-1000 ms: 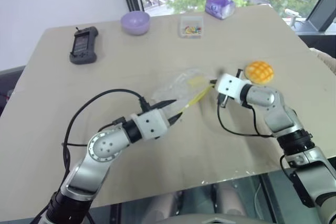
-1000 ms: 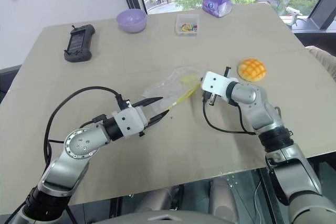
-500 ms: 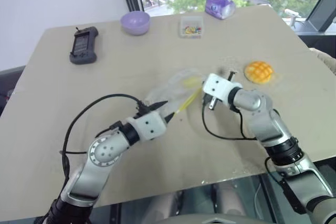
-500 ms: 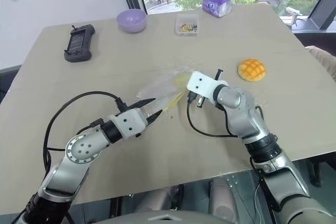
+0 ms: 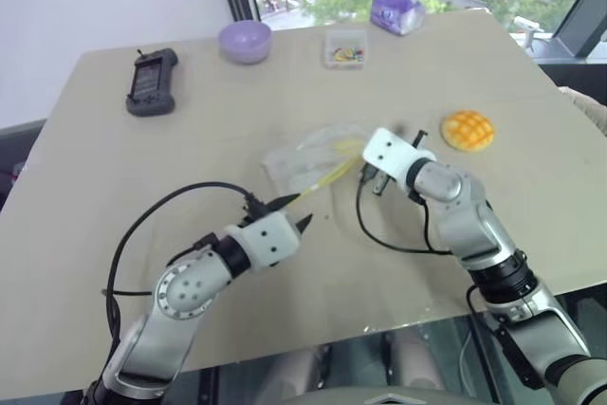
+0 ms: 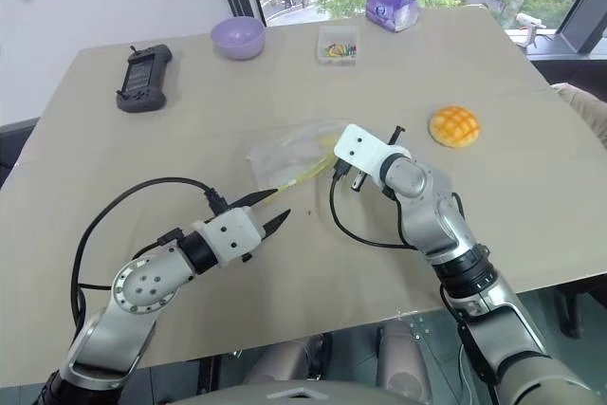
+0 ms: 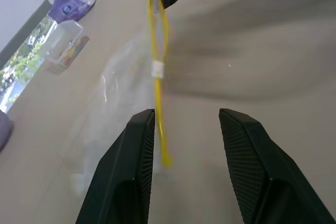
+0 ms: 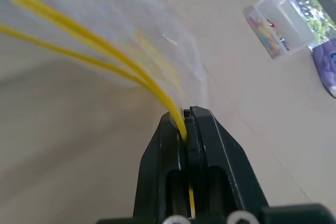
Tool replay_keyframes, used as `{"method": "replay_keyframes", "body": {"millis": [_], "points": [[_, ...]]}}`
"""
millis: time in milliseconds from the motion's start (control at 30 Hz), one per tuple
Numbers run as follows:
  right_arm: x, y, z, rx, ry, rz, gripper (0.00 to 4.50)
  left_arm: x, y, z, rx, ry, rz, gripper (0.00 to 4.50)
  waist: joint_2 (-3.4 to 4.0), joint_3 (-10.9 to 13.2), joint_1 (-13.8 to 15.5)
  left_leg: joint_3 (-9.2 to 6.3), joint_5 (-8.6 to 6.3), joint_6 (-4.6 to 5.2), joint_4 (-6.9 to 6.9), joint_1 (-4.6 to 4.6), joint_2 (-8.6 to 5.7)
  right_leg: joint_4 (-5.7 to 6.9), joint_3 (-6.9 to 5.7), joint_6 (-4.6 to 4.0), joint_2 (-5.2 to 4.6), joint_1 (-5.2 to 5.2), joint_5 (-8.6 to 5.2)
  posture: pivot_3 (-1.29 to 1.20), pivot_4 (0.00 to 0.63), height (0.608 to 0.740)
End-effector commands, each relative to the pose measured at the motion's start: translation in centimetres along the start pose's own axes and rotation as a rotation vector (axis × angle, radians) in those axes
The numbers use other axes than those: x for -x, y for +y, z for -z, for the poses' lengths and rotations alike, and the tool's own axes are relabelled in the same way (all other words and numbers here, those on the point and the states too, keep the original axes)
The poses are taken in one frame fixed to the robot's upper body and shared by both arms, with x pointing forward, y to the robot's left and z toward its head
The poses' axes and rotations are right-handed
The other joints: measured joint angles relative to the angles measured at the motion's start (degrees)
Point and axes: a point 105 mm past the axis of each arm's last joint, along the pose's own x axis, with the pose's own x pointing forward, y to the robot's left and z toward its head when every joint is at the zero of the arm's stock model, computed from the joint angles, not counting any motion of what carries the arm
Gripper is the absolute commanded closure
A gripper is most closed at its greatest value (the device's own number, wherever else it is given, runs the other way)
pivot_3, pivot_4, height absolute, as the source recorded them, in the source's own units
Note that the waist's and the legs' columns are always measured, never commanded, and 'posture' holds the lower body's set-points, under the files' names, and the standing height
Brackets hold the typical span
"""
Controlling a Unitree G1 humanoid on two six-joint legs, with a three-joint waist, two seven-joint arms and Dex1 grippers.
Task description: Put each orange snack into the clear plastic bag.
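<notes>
The orange snack [image 5: 469, 130], a domed bun scored with a grid, lies on the table right of my right arm. Mid-table lies the clear plastic bag [image 5: 308, 154], its yellow zip strip [image 7: 156, 72] stretched toward my left gripper. My right gripper [image 8: 188, 111] is shut on one end of that strip, just left of the bun. Nearer the table's front, my left gripper [image 5: 296, 212] stands open. The strip's other end reaches in between its fingers [image 7: 137, 150], close beside one of them and not clamped.
Along the far side of the table [image 5: 85, 168] are a black handheld device [image 5: 152, 81], a purple bowl [image 5: 245, 40], a small clear box of colourful bits [image 5: 345, 47] and a purple tissue pack [image 5: 396, 9]. The table's front edge runs just under my arms.
My right gripper has swung left with the strip, dragging the bag left, away from the bun. My left gripper has drawn back toward the front edge, still open.
</notes>
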Motion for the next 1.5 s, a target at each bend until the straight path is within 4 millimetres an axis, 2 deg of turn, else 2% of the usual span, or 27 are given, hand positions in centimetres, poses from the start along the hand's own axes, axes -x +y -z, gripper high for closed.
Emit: {"method": "replay_keyframes", "body": {"millis": [33, 167, 333, 533, 667, 800, 1033, 1233, 1500], "points": [[0.0, -1.8, -1.4, -0.023, -0.029, 0.089, 4.5, 0.6, 0.7, -1.3, -0.01, -0.036, -0.027, 2.46, 0.0, 0.0, 0.0, 0.0, 0.0, 0.0, 0.0, 0.0, 0.0, 0.0, 0.0, 0.0, 0.0, 0.0, 0.0, 0.0, 0.15, 0.736], [-0.3, -1.2, -2.0, -0.027, -0.044, 0.07, 4.5, 0.5, 1.7, -0.7, -0.055, -0.007, -0.079, 2.46, 0.0, 0.0, 0.0, 0.0, 0.0, -0.02, 0.0, 0.0, 0.01, 0.01, 0.0, 0.0, 0.01, 0.0, 0.0, 0.0, 0.15, 0.736], [-0.2, -0.7, -2.5, -0.027, -0.059, 0.055, 4.5, -0.3, 2.8, -1.3, -0.073, -0.042, -0.144, 2.46, -0.01, 0.0, 0.1, 0.0, 0.0, -0.02, 0.01, 0.0, 0.0, 0.0, 0.0, 0.0, 0.0, 0.0, 0.0, 0.0, 0.15, 0.736], [-0.2, -0.5, -2.0, -0.021, -0.042, 0.047, 4.5, -0.5, 4.6, -1.4, -0.047, -0.057, -0.244, 2.46, -0.02, 0.0, -0.1, 0.0, 0.0, -0.02, 0.01, 0.0, 0.01, 0.01, 0.0, 0.0, 0.01, -0.01, 0.0, 0.0, 0.15, 0.736], [-0.2, -0.5, -2.1, -0.019, -0.045, 0.048, 4.5, -1.3, 3.6, 0.1, -0.057, -0.006, -0.199, 2.46, -0.02, 0.0, 0.0, 0.01, 0.0, -0.02, 0.01, 0.0, 0.01, 0.02, 0.0, 0.0, 0.01, -0.01, 0.0, 0.0, 0.15, 0.736], [-0.2, -0.6, -2.3, -0.016, -0.048, 0.05, 4.5, -2.0, 3.2, 0.6, -0.06, 0.008, -0.187, 2.46, -0.02, 0.0, 0.0, 0.01, 0.0, -0.02, 0.02, 0.0, 0.0, 0.03, 0.0, 0.0, 0.01, -0.01, 0.0, 0.0, 0.15, 0.736], [-0.2, -0.8, -2.4, -0.008, -0.051, 0.056, 4.5, -2.7, 3.7, 0.3, -0.058, -0.019, -0.209, 2.46, -0.03, 0.0, -0.1, 0.0, 0.0, -0.02, 0.03, 0.0, 0.01, 0.04, -0.01, 0.0, 0.01, -0.01, 0.0, 0.0, 0.15, 0.736], [-0.2, -0.7, -2.4, -0.005, -0.052, 0.054, 4.5, -2.3, 4.3, 0.8, -0.061, 0.003, -0.245, 2.46, -0.03, 0.0, -0.1, 0.0, 0.0, -0.02, 0.05, 0.0, 0.0, 0.06, -0.01, 0.0, 0.01, -0.01, 0.0, 0.0, 0.15, 0.736], [-0.3, -0.7, -2.5, 0.001, -0.056, 0.055, 4.5, -2.7, 4.1, 1.1, -0.046, 0.0, -0.248, 2.46, -0.03, 0.0, 0.0, 0.0, 0.0, -0.02, 0.09, 0.0, 0.0, 0.09, -0.01, 0.0, 0.01, -0.01, 0.0, 0.0, 0.15, 0.736]]}}
